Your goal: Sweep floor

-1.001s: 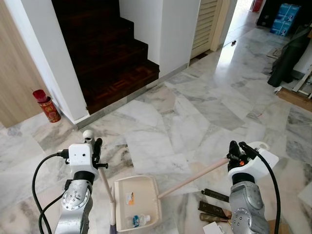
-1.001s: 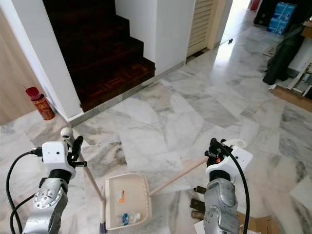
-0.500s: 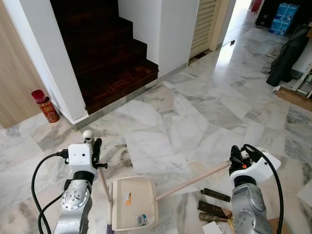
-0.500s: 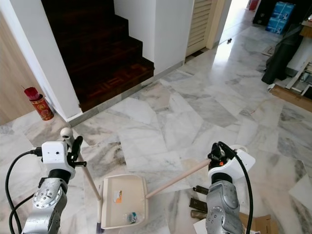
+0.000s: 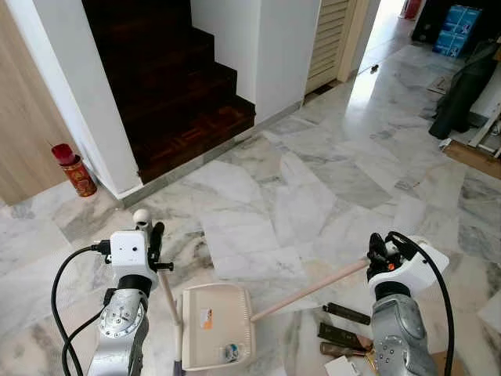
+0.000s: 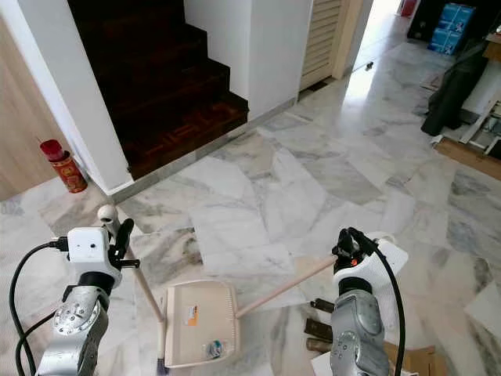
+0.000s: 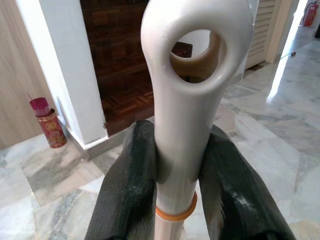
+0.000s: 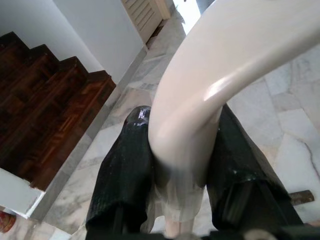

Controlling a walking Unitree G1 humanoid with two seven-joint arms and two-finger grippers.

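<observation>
At the bottom centre, the small bottle (image 5: 228,354) has slid deeper into the dustpan (image 5: 215,324), apparently collected, with left gripper (image 7: 176,165) clamped on the broom handle (image 7: 187,95) and right gripper (image 8: 181,165) on the dustpan handle (image 5: 309,291).

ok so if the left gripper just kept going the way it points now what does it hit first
Likely the dark wooden stairs, judging by the left wrist view. The left gripper is shut on the broom handle; depth is unclear.

Bright, sharp — doorway glare, stairwell dark.
</observation>
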